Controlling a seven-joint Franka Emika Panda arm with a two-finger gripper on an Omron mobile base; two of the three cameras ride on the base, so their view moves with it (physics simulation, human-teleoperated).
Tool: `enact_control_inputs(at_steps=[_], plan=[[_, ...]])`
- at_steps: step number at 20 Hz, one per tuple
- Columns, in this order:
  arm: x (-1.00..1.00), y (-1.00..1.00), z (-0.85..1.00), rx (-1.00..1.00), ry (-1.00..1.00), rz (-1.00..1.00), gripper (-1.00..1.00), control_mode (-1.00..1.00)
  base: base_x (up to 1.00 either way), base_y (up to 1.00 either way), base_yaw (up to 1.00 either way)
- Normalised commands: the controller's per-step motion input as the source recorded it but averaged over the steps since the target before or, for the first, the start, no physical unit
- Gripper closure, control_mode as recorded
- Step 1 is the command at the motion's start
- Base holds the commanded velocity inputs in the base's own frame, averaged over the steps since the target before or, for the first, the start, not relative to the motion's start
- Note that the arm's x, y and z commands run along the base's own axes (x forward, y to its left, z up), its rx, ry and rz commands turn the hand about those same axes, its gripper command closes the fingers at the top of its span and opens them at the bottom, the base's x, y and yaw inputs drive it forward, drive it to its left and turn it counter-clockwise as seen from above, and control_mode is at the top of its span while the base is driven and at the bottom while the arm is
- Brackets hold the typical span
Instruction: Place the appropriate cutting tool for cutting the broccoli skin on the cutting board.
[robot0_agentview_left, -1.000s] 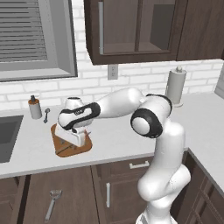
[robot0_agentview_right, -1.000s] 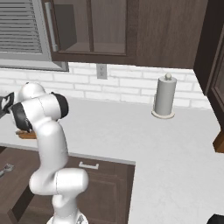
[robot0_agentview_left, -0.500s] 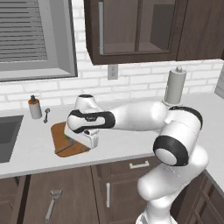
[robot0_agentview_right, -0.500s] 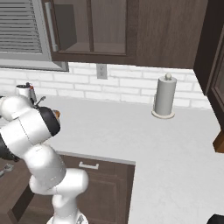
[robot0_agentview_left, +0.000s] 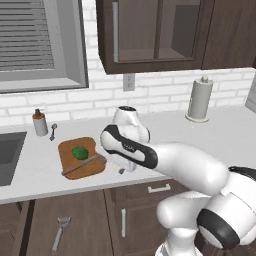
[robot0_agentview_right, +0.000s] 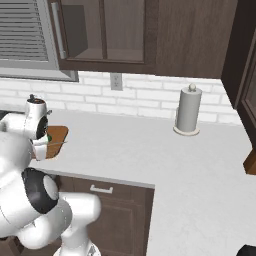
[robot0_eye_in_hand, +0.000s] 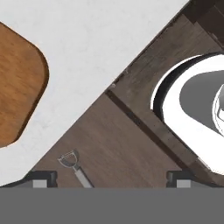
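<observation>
Claw (robot0_eye_in_hand: 109, 177) sitting open and empty over the bench (robot0_agentview_left: 165, 135) edge, knife (robot0_agentview_left: 84, 164) lying on the board (robot0_agentview_left: 70, 150) beside it, touching the broccoli (robot0_agentview_left: 79, 152), peeler (robot0_eye_in_hand: 74, 166) lying in the open drawer below.

1. The white counter (robot0_agentview_left: 165, 127) lies open between the cutting board (robot0_agentview_left: 70, 150) and the paper towel roll (robot0_agentview_left: 200, 99) at the far right.
2. On the board, the broccoli (robot0_agentview_left: 79, 152) and the knife (robot0_agentview_left: 82, 164) take up its middle and near part.
3. A soap bottle (robot0_agentview_left: 39, 123) and a small spoon (robot0_agentview_left: 53, 131) stand at the far left, beside the sink (robot0_agentview_left: 10, 157).
4. Upper cabinets (robot0_agentview_left: 175, 32) hang low over the far counter.
</observation>
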Motion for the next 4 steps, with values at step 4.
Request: enact_control_inputs(at_steps=[4], plan=[[-0.25,-0.70,0.31,0.02,-0.01,0.00,-1.00,-1.00,0.00,0.00,0.00]])
